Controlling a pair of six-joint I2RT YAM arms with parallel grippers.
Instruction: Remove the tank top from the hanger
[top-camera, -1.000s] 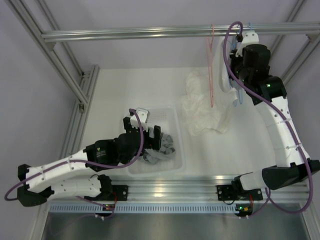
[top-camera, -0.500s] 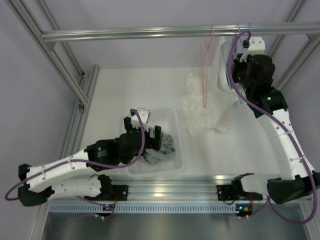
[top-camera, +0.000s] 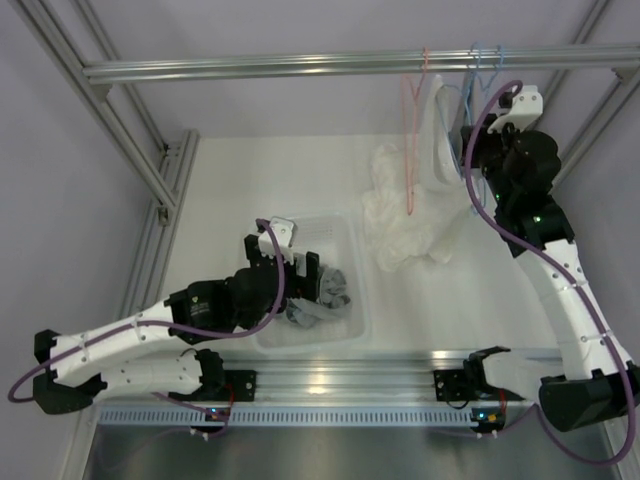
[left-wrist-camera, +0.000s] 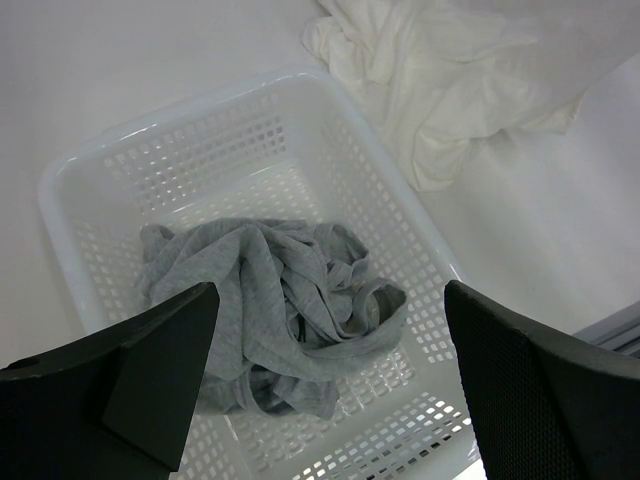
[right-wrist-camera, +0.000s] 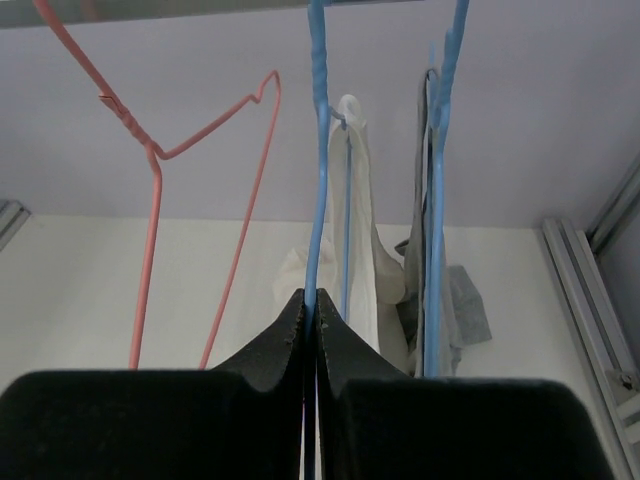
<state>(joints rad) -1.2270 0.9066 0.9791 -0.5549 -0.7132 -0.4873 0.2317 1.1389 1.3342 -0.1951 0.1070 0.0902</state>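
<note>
My right claw (right-wrist-camera: 310, 312) clamps the wire of a blue hanger (right-wrist-camera: 318, 150); the white tank top (right-wrist-camera: 362, 230) hangs just beyond. Three hangers crowd the rail (top-camera: 300, 66): one pink hanger (right-wrist-camera: 150, 200), two blue. Left claw (left-wrist-camera: 330, 400) gapes over the basket (left-wrist-camera: 62, 185).

Flat white tabletop (top-camera: 250, 180) below the right pincer (right-wrist-camera: 310, 305), silver aluminium frame rail (top-camera: 250, 68) crossing just above it, plain pale lilac wall (right-wrist-camera: 540, 120) behind, soft even light
</note>
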